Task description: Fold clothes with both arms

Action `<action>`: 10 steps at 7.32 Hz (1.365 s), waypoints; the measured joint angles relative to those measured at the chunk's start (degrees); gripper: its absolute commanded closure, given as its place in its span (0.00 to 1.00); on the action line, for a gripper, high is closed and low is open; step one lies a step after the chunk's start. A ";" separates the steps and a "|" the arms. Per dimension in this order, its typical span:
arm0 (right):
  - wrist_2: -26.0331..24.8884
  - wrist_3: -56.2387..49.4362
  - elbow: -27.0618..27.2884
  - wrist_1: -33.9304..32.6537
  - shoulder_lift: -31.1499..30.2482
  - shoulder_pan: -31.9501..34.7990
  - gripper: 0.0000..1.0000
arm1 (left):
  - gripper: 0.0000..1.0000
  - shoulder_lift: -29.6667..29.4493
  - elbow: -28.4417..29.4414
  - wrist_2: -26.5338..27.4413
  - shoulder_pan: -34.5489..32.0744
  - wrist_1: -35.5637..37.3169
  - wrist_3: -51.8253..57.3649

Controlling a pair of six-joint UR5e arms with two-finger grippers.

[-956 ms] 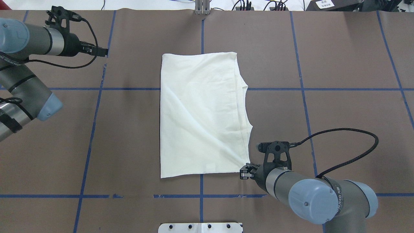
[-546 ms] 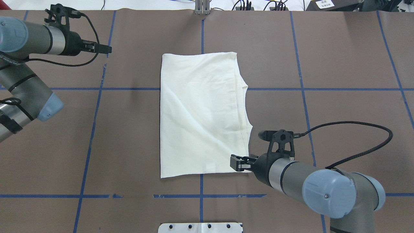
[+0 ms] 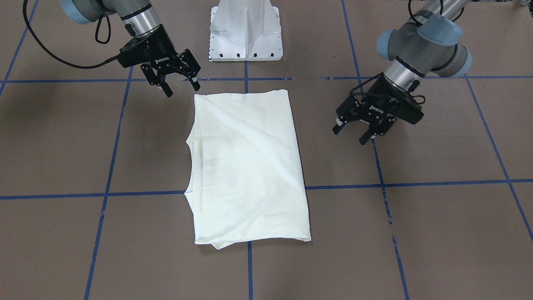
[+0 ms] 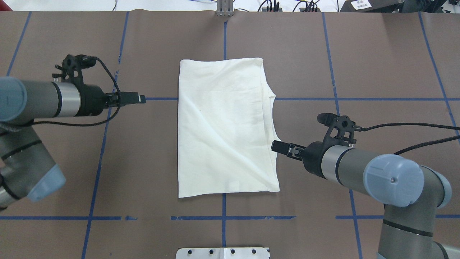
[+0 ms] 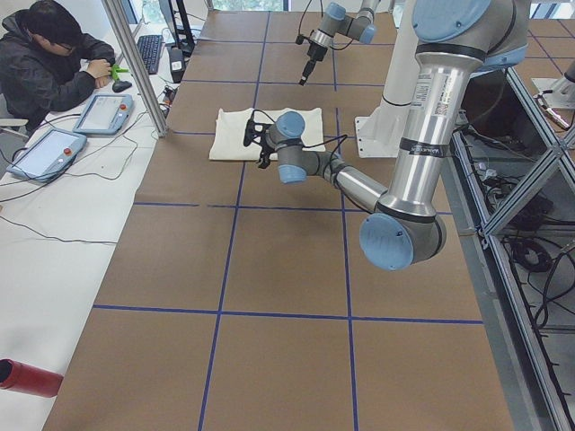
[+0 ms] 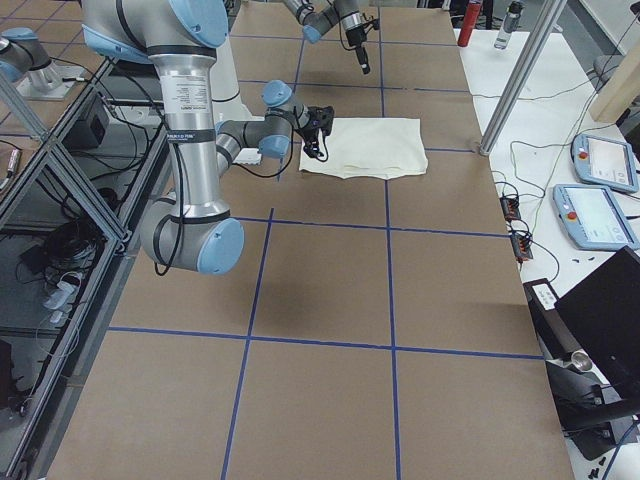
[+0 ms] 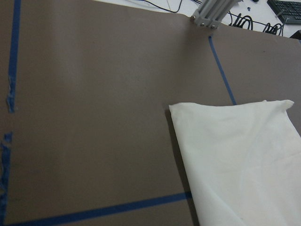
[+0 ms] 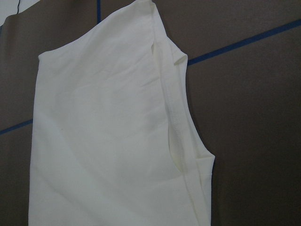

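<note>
- One shirt, folded to an oblong panel with its plain side up, lies flat on the table, directly in front of the pedestal base.
- Handling, as judged: light, limp and layered. Unsupported edges will sag and the layers may slip apart.
- Recommended hold: pinch all layers at the two corners nearest the base.
- Right gripper and left gripper: fingers spread and holding nothing, one to each side in front of the base.
</note>
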 measured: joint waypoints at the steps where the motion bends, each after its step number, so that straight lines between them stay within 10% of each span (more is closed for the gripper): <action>1: 1.26 4.62 -0.01 -0.86 -0.17 1.66 0.02 | 0.01 1.96 -4.09 5.65 5.97 1.74 -6.70; 4: 1.60 8.49 -0.42 -1.27 -0.45 2.94 0.01 | 0.07 -2.03 -8.29 16.53 18.66 19.05 -14.33; 6: 1.46 8.65 -1.10 -1.20 -0.50 2.94 0.01 | 0.41 -6.80 -6.49 18.87 23.71 26.64 -18.69; 10: 1.47 8.58 -1.42 -0.91 -0.49 2.90 0.01 | 0.34 -7.55 -5.41 19.40 26.13 27.00 -31.83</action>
